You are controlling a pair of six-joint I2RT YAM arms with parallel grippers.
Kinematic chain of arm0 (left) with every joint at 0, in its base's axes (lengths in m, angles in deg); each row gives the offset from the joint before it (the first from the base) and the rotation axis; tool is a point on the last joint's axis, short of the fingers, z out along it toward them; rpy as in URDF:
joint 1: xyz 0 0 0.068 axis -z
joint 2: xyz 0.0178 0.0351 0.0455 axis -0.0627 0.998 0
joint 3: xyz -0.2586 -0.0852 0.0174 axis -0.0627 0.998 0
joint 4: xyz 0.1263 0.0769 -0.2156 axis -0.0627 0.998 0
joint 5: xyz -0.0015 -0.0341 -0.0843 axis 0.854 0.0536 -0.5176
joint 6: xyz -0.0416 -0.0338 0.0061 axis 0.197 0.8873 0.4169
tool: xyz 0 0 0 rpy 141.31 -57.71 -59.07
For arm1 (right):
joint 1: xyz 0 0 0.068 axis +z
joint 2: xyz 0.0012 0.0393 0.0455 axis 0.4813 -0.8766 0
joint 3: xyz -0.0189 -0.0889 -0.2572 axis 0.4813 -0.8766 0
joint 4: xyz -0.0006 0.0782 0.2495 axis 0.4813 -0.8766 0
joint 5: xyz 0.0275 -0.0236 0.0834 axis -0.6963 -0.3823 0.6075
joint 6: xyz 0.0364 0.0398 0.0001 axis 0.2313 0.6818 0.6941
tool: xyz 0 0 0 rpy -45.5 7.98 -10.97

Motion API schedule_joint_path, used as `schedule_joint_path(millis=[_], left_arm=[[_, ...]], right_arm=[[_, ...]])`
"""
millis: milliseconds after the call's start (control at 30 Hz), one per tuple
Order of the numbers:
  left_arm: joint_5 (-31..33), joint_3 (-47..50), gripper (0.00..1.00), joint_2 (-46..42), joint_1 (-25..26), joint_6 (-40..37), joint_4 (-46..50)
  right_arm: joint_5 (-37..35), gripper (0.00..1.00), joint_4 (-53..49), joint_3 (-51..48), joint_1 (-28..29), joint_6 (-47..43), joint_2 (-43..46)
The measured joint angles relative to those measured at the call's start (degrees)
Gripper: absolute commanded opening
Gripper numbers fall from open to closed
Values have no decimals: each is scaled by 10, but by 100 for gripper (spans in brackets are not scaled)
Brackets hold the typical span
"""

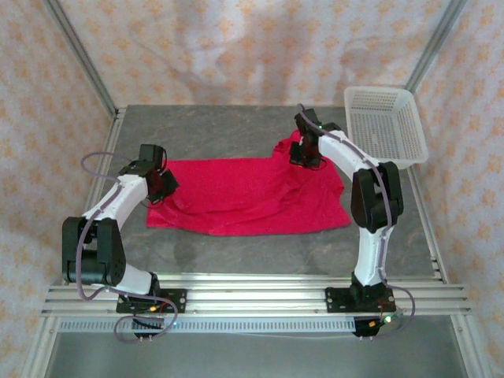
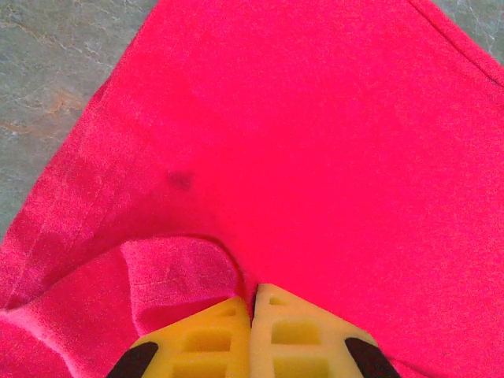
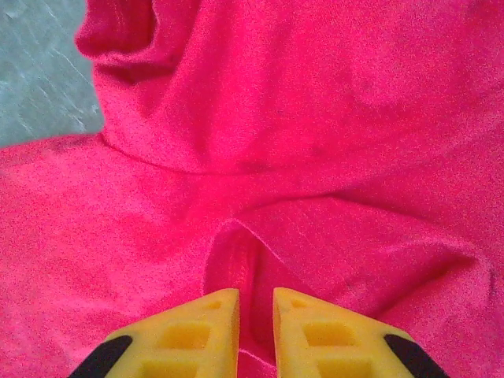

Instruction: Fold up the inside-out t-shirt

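Two pincers are down on one garment, so read them from the left. Your left pincer (image 2: 253, 290) sits at the left edge of the inside-out t-shirt (image 1: 248, 197), its fingers pressed together. In the left wrist view a small flap of red cloth puckers up at the tips, so it looks to be pinching a thin layer there.

The shirt lies spread across the middle of the grey counter (image 1: 220, 126), between the two arms. It is mostly flat, with loose wrinkles toward its left end and a bunched hump at its far right corner.

Your right pincer (image 3: 256, 293) is on that hump. It stands narrow, with a raised ridge of cloth between its fingers, not yet gripped. A white basket (image 1: 417, 130) sits on the far right corner of the counter, apart from the shirt.

Expect the cloth to be light, soft and limp. It will likely drape and drag, and it offers no stiffness to push against. A single layer may slip from a shallow pinch, so take hold at hems, corners or a gathered ridge, where the cloth is doubled. Lift both ends evenly, or the middle will probably sag and crease.
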Motion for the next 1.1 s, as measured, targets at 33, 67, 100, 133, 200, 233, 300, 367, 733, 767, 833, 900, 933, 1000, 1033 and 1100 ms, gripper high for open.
schedule_joint_path(millis=[33,67,100,133,200,233,300,367,733,767,833,900,933,1000,1033,1100], left_arm=[[0,0,0,0,0,0,0],[0,0,0,0,0,0,0],[0,0,0,0,0,0,0],[0,0,0,0,0,0,0],[0,0,0,0,0,0,0],[0,0,0,0,0,0,0],[0,0,0,0,0,0,0],[0,0,0,0,0,0,0],[0,0,0,0,0,0,0],[0,0,0,0,0,0,0],[0,0,0,0,0,0,0],[0,0,0,0,0,-1,0],[0,0,0,0,0,-2,0],[0,0,0,0,0,-2,1],[0,0,0,0,0,-2,1],[0,0,0,0,0,-2,2]], right_arm=[[-7,24,-6,1,4,-7,-1],[-16,25,-13,2,9,-15,-3],[-23,26,-16,2,12,-22,-6],[-28,26,-21,3,15,-26,-10],[-36,27,-26,5,19,-35,-21],[-38,27,-27,7,19,-37,-27],[-43,28,-29,9,19,-42,-40],[-49,30,-31,11,19,-46,-49],[-69,29,-36,54,19,-51,-89],[-71,26,-37,58,19,-52,-92],[-75,18,-38,66,19,-54,-99],[-79,14,-38,68,19,-56,-104],[-80,11,-39,68,19,-57,-106],[-82,0,-42,68,19,-58,-108],[-82,0,-43,68,19,-55,-108],[-84,0,-47,70,19,-63,-108]])
